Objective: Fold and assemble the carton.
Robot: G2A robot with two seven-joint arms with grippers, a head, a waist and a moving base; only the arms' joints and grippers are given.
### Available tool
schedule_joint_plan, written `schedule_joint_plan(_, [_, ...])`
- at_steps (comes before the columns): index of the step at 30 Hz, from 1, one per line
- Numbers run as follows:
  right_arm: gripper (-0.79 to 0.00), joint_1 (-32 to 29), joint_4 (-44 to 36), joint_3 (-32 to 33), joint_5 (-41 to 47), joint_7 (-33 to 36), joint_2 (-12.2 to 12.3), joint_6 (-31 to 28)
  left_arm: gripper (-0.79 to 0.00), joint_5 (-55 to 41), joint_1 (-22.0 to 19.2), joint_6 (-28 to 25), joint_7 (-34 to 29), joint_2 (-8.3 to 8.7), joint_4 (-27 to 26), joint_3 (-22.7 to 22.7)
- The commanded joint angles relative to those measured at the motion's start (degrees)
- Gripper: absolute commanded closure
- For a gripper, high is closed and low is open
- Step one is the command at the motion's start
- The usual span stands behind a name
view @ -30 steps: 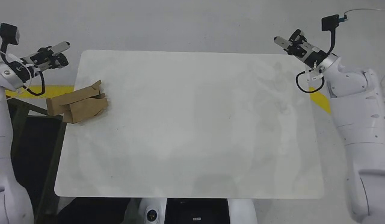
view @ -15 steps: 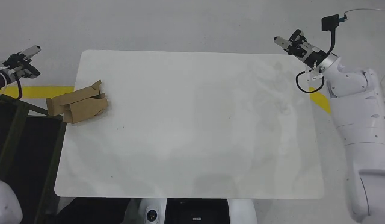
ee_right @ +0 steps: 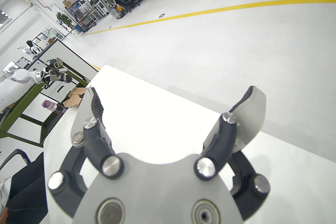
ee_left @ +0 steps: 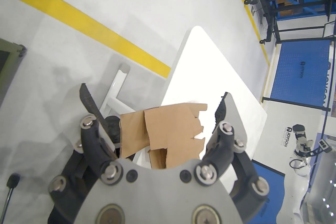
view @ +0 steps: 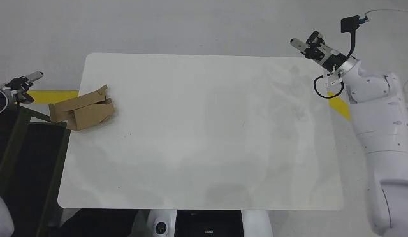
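In the middle left of the top view: a brown carton [view: 83,109], flaps loose, not yet made into a box. Lies on the left edge of the white table [view: 204,148], with one end sticking out past the edge. Touches no gripper.

At the far left edge of the top view, a little above the carton: the left gripper [view: 22,82]. Hangs off the table, over the grey floor, near the carton but apart from it. Fingers [ee_left: 88,99] spread wide in the left wrist view, with nothing between them. Farther off, past those spread fingers, the same brown carton with its jagged flaps, resting on the table edge.

In the upper right of the top view: the right gripper [view: 307,46]. Hangs by the upper right corner of the table, well apart from the carton. Spread wide here too, holding nothing. In the right wrist view, the white table below this gripper, and the carton small and far off at the other side, close to the left gripper.

On the floor by the left side of the table, just beside the carton's hanging end: a yellow line [view: 54,97].
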Motion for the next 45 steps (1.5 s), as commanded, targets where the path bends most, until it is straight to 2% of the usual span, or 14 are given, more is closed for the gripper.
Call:
schedule_joint_plan(1, [-0.785,0.0,0.0,0.0,0.0,0.0,0.0,0.0,-0.785,0.9,-0.4,-0.4,-1.8,0.09,1.5,0.7])
schedule_joint_plan(5, [-0.785,0.0,0.0,0.0,0.0,0.0,0.0,0.0,-0.785,1.0,-1.7,-2.3,-8.3,0.20,3.5,2.5])
schedule_joint_plan(8, [-0.785,0.0,0.0,0.0,0.0,0.0,0.0,0.0,-0.785,2.2,-2.7,-3.4,-10.7,0.58,5.1,3.4])
schedule_joint_plan(14, [-0.785,0.0,0.0,0.0,0.0,0.0,0.0,0.0,-0.785,4.1,-4.4,-4.2,-10.9,1.10,8.3,4.9])
schedule_joint_plan(25, [-0.785,0.0,0.0,0.0,0.0,0.0,0.0,0.0,-0.785,3.0,-5.9,-5.0,-10.7,-0.09,12.2,8.5])
schedule_joint_plan(27, [-0.785,0.0,0.0,0.0,0.0,0.0,0.0,0.0,-0.366,2.9,-6.1,-5.1,-10.7,-0.20,12.6,9.0])
schedule_joint_plan(28, [-0.785,0.0,0.0,0.0,0.0,0.0,0.0,0.0,-0.252,2.8,-6.3,-5.2,-10.6,-0.26,12.7,9.2])
schedule_joint_plan(30, [-0.785,0.0,0.0,0.0,0.0,0.0,0.0,0.0,-0.092,2.3,-6.5,-5.5,-10.6,-0.39,13.0,9.5])
schedule_joint_plan(32, [-0.785,0.0,0.0,0.0,0.0,0.0,0.0,0.0,0.000,2.2,-6.7,-5.6,-10.1,-0.41,13.2,9.8])
schedule_joint_plan(45, [-0.785,0.0,0.0,0.0,0.0,0.0,0.0,0.0,0.000,-2.8,-7.9,-6.8,-8.5,-0.13,14.2,9.4])
